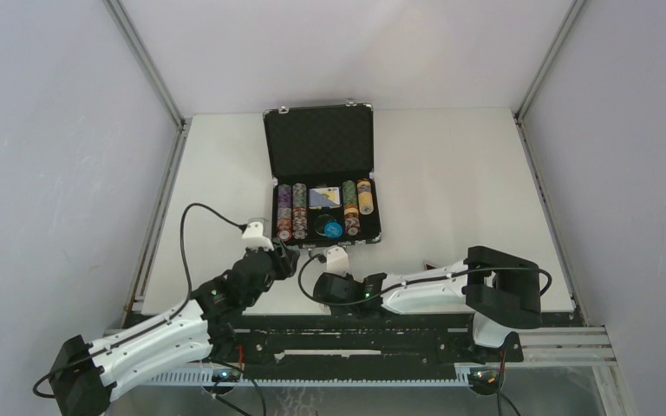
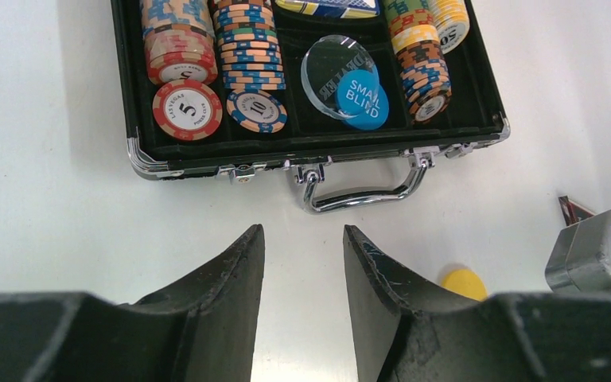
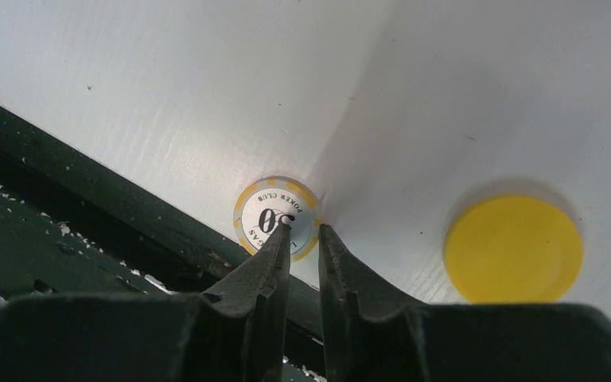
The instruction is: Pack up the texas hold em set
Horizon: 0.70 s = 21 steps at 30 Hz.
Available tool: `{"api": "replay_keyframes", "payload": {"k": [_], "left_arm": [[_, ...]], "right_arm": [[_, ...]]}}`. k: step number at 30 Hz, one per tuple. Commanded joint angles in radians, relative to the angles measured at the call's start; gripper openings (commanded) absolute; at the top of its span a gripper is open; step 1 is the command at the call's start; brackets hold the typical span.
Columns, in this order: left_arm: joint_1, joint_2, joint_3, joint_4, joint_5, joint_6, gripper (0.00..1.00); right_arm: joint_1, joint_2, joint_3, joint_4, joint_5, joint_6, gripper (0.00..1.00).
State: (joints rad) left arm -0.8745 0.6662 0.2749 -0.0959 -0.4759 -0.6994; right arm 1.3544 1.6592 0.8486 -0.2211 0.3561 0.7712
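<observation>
Right gripper [image 3: 304,231] barely apart, tips at the flat 50 chip [image 3: 274,208] — left gripper [image 2: 302,232] half-open, empty — briefcase [image 1: 318,143] open, chip stacks [image 1: 291,211] inside.

Presents a white tabletop [image 1: 451,173], matte, with fine scratches showing in the right wrist view. Ends at the near side against a dark rail [image 3: 87,183], and at left and right against metal edging.

Carries the briefcase [image 1: 319,143] at mid-width, toward the far edge: base flat on the surface, lid raised at the back, handle [image 2: 362,195] pointing to the near side.

Bears three loose pieces near the front, well short of the case:
- yellow-and-white chip [image 3: 277,216], marked 50, flat, just beside the dark rail
- yellow button [image 3: 513,248], plain, flat, apart from the chip on bare surface
- red-black card pack [image 2: 573,208], only partly visible, near the yellow button
</observation>
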Motion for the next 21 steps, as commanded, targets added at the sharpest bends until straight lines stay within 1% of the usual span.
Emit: {"api": "replay_keyframes", "payload": {"k": [1,4,13,21], "left_arm": [[0.008,-0.035,-0.029,0.041,-0.003,0.017,0.46],[0.009,-0.055,-0.035,0.039,-0.005,0.015,0.46],[0.009,-0.037,-0.034,0.042,0.005,0.014,0.46],[0.009,-0.048,-0.037,0.036,-0.001,0.014,0.46]], "right_arm": [[0.017,-0.011,0.003,-0.069,-0.024,0.021,0.27],[0.021,-0.021,0.003,-0.078,-0.018,0.026,0.26],[0.031,-0.045,0.004,-0.094,-0.004,0.029,0.26],[0.001,-0.051,0.045,-0.100,0.023,-0.027,0.27]]}}
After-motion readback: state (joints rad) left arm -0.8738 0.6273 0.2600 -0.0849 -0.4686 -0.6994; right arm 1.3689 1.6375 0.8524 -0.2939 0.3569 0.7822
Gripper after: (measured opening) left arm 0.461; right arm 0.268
